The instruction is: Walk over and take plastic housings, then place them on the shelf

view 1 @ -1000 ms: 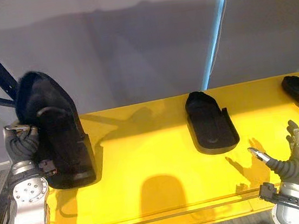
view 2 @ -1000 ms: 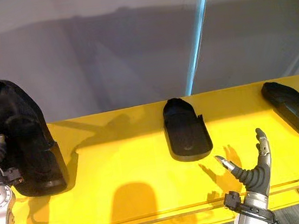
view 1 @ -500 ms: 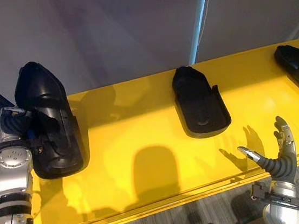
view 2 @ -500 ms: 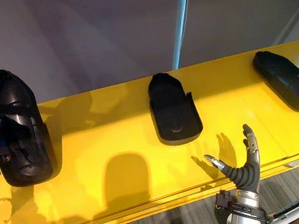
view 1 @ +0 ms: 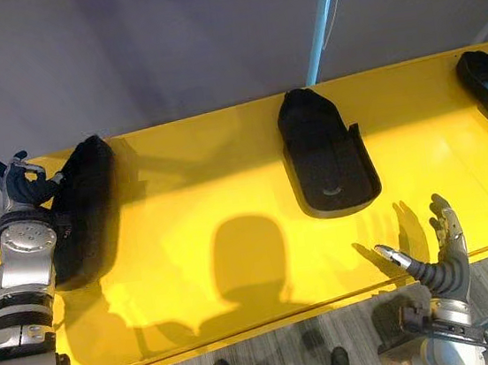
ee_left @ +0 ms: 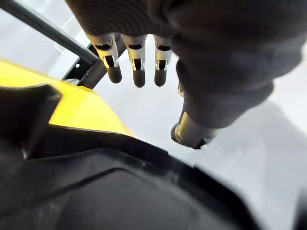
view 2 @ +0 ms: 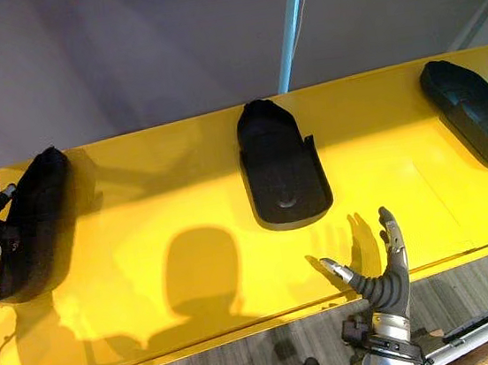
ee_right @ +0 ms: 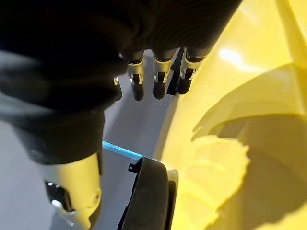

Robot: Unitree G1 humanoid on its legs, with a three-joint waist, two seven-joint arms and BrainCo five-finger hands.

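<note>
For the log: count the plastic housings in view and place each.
3: one housing at the yellow shelf's left end by the left hand, one mid-shelf, one at the right end, partly cut off; more may lie beyond.

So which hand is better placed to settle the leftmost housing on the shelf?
Left. The left hand is beside the leftmost housing on the shelf; the right hand hovers open at the front edge, beyond the middle housing.

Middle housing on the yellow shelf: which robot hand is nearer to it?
Right. The right robot hand is open at the shelf edge, just front-right of the middle housing. The left robot hand is at the far left end, beside the leftmost housing.
</note>
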